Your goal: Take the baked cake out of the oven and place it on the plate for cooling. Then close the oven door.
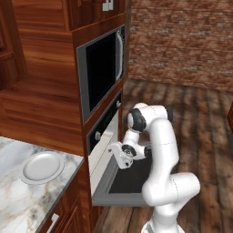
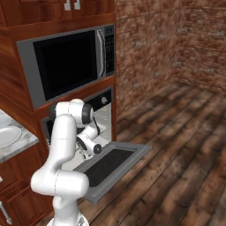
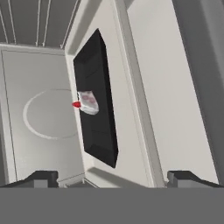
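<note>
Brick walls and a dark plank floor frame the wooden cabinetry where the oven (image 1: 105,132) sits below the microwave (image 1: 101,68). Its oven door (image 1: 129,175) hangs dropped flat, black glass facing up. From the wrist camera I see the baked cake (image 3: 89,102) resting on a dark tray (image 3: 96,111) inside the pale oven cavity; the view is rolled, so the cake appears to lie sideways, its red top pointing toward the left of that view, its axis running roughly across the picture. My hand (image 3: 111,177) is at the oven mouth, above the door, its fingertips (image 3: 41,178) spread wide apart, holding and touching nothing, the cake well ahead between them. On the marble desk (image 1: 13,191) to the left sits the plate (image 1: 42,166).
</note>
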Tool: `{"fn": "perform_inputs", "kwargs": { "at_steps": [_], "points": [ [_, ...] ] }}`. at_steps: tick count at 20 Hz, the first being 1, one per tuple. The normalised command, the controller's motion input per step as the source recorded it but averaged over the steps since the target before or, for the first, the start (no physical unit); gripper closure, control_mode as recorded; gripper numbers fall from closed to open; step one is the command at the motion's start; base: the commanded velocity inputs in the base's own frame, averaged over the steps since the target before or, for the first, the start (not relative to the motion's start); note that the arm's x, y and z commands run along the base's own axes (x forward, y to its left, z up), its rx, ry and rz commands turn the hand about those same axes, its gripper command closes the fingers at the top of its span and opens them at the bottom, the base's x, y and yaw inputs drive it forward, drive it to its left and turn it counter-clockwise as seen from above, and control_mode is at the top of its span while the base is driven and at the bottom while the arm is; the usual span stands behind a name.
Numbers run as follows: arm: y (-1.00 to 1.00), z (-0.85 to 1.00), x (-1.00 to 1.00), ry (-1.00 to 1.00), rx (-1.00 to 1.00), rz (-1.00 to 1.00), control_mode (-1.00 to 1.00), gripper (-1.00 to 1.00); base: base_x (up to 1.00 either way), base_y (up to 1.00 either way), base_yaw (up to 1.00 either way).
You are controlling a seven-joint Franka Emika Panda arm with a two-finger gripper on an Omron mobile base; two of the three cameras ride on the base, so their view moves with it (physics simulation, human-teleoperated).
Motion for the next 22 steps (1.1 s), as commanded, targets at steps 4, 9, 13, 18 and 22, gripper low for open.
{"fn": "perform_inputs", "kwargs": {
  "at_steps": [4,9,13,18,22],
  "points": [
    [0.43,-0.30,0.01,0.00,0.00,0.07,-1.00,-1.00,0.00,0.00,0.00],
    [0.40,-0.33,0.09,0.00,-0.01,0.04,-1.00,-1.00,0.00,0.00,0.00],
    [0.38,-0.35,0.15,0.00,-0.02,0.03,-1.00,-1.00,0.00,0.00,0.00],
    [0.32,-0.35,0.18,0.00,-0.03,0.01,-1.00,-1.00,0.00,0.00,0.00],
    [0.27,-0.34,0.17,0.00,-0.03,0.01,-1.00,-1.00,0.00,0.00,0.00]
  ]
}}
